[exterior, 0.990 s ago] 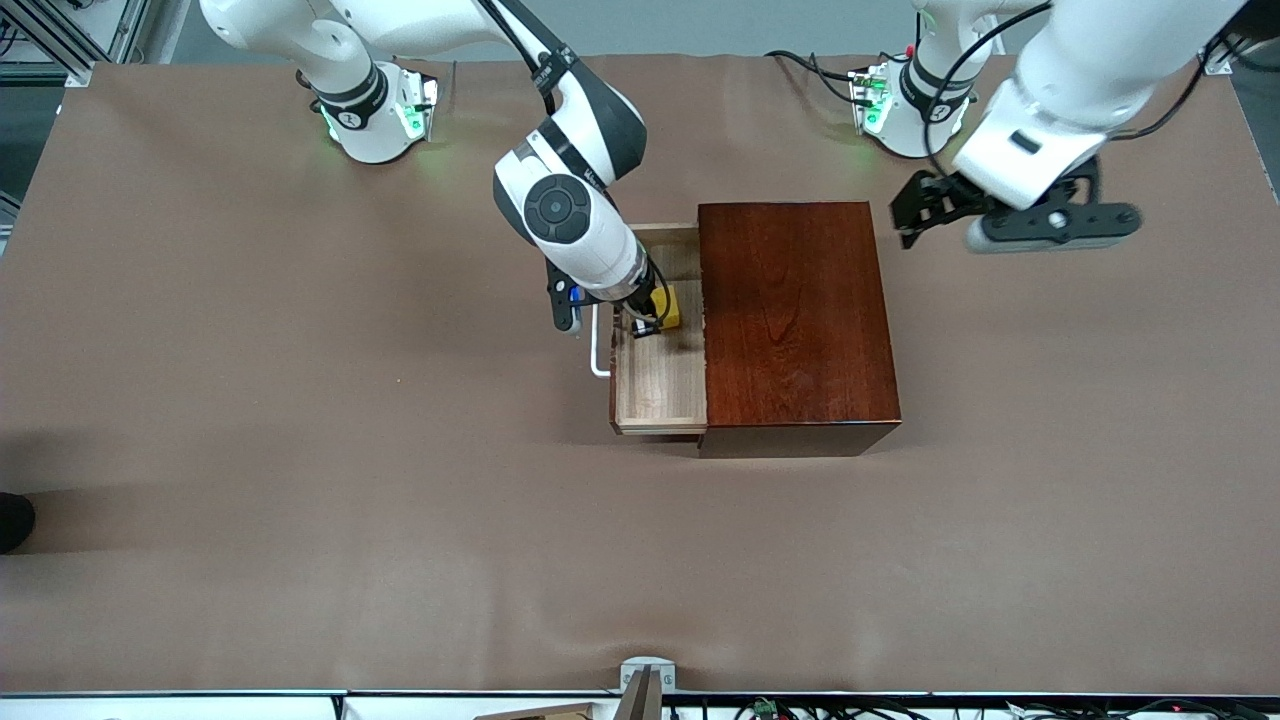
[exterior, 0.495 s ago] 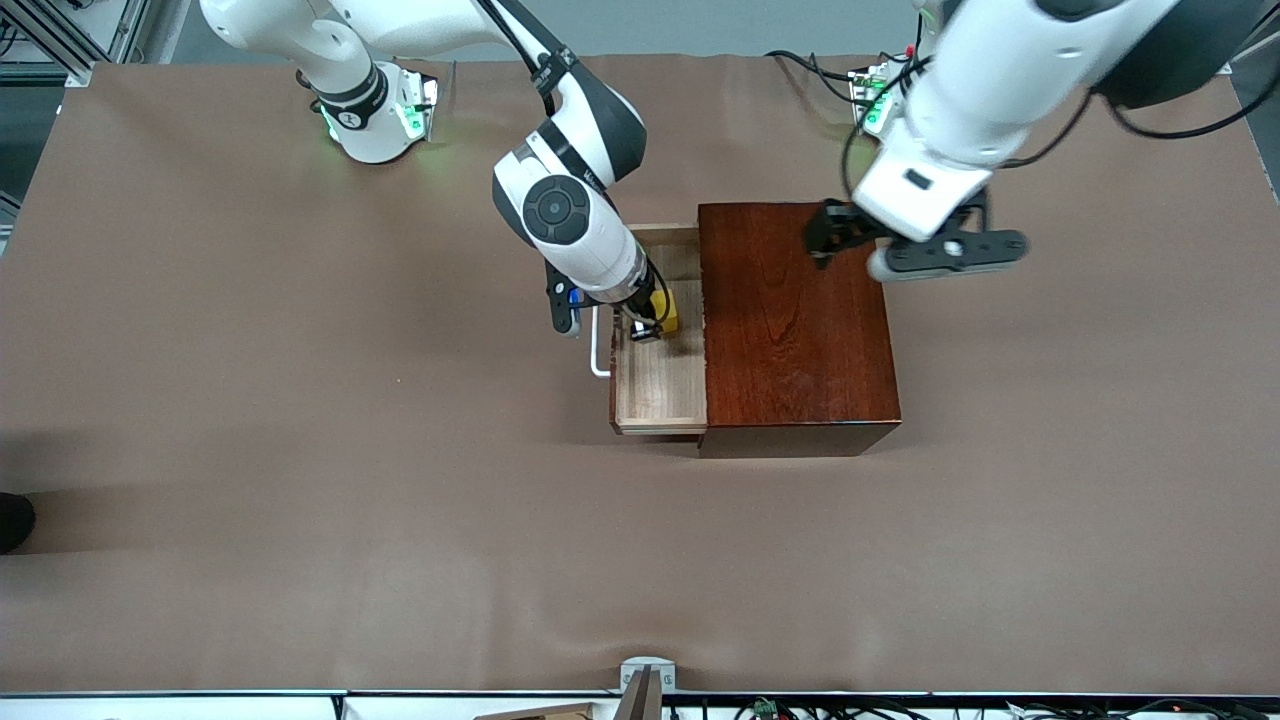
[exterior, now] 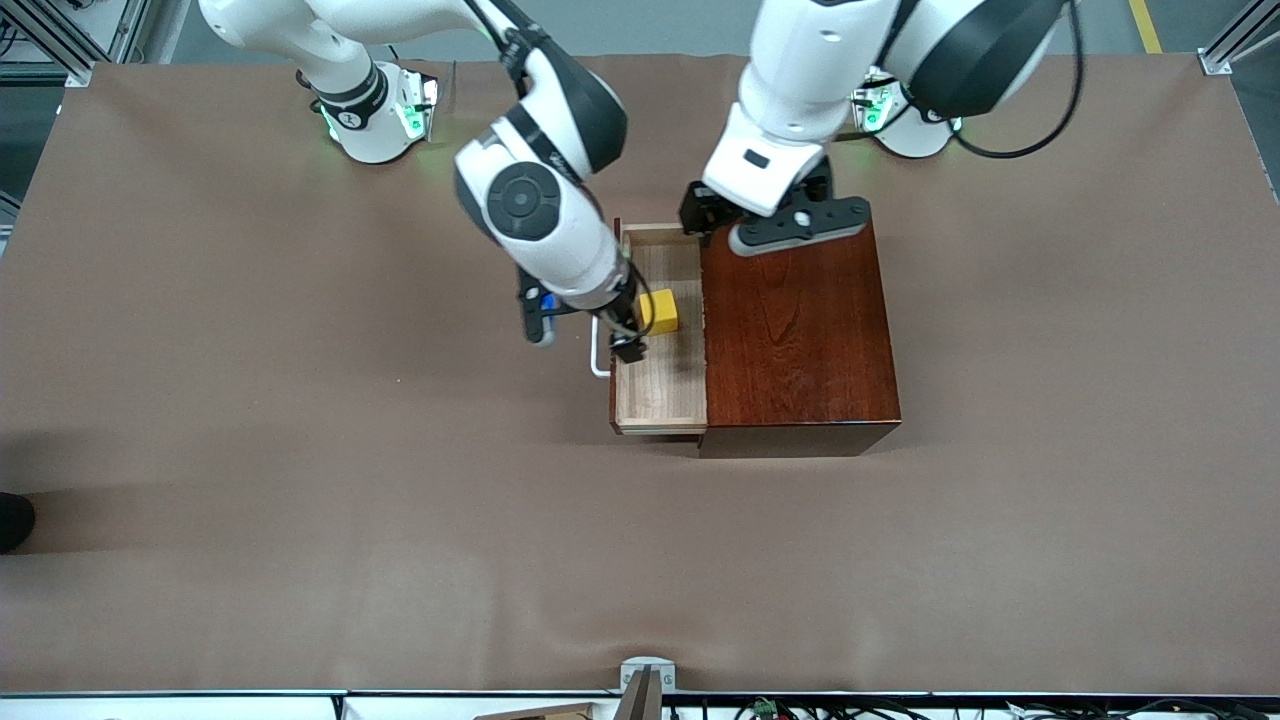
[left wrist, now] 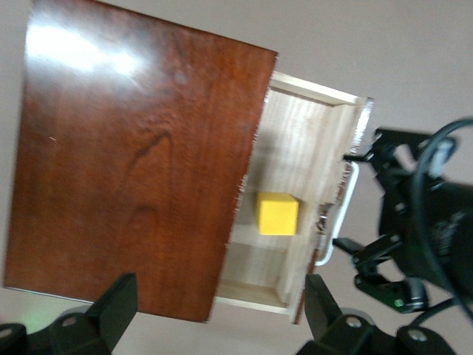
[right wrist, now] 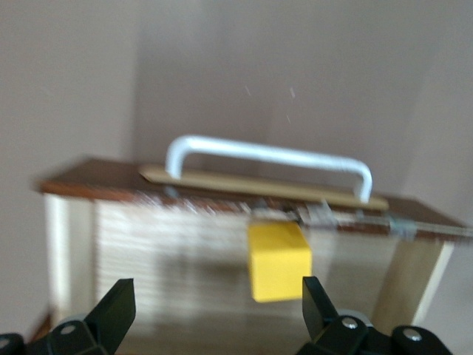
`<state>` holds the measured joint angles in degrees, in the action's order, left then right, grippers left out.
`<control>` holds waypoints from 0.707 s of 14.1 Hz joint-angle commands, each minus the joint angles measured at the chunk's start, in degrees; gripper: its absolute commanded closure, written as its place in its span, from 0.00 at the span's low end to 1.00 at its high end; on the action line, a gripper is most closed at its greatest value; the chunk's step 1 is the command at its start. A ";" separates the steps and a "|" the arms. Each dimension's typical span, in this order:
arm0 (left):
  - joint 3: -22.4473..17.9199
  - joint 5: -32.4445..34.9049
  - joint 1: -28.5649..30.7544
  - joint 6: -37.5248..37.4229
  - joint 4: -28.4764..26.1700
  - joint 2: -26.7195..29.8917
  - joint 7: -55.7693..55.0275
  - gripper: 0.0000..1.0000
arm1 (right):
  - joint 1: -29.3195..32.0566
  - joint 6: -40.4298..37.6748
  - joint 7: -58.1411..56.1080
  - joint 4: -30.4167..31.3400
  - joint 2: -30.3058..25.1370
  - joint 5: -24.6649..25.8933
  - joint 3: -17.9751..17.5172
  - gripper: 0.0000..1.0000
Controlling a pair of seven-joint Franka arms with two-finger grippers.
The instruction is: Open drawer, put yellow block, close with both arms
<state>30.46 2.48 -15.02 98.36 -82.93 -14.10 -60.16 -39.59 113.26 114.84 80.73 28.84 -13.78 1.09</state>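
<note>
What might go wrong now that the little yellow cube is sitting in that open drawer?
The right gripper, open, hangs low over the drawer beside the yellow block; it may knock the block or catch the white handle. The left gripper, open over the wooden box, might collide with the right arm.

The front view looks down from high across the table [exterior: 300, 450], facing both robot bases, and takes in the whole tabletop from well away. The left wrist view looks nearly straight down from above the dark box [left wrist: 140, 170], close in, with its own fingers [left wrist: 111, 303] at the frame's edge. The right wrist view sits lower and closer, looking into the open drawer [right wrist: 185, 244] toward its white handle [right wrist: 270, 159], perhaps at a slant; it is blurred. All three share the drawer and the yellow block [exterior: 660, 311].
</note>
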 commanded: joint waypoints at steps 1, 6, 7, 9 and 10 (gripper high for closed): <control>-0.22 3.05 -4.30 2.36 3.82 -4.87 -7.84 0.00 | 3.28 -1.73 -1.89 -1.28 -1.84 2.36 -1.01 0.00; -0.66 9.55 -13.61 13.94 6.72 -13.75 -29.02 0.00 | 7.07 -6.47 -8.84 -3.47 -3.61 2.27 -0.92 0.00; -1.53 11.04 -15.46 16.23 7.51 -15.59 -32.10 0.00 | 7.34 -7.17 -9.28 -3.91 -3.78 2.62 -0.66 0.00; -5.21 12.37 -20.37 20.54 10.14 -19.37 -38.07 0.00 | 11.45 -10.24 -11.82 -4.96 -4.31 2.36 -1.18 0.00; -9.32 12.37 -24.32 22.39 11.20 -20.96 -40.36 0.00 | 12.86 -11.91 -15.23 -6.53 -4.75 2.10 -0.92 0.00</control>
<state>26.16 13.14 -33.81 118.94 -76.97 -30.79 -96.29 -30.63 104.73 104.06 76.34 25.25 -12.15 1.22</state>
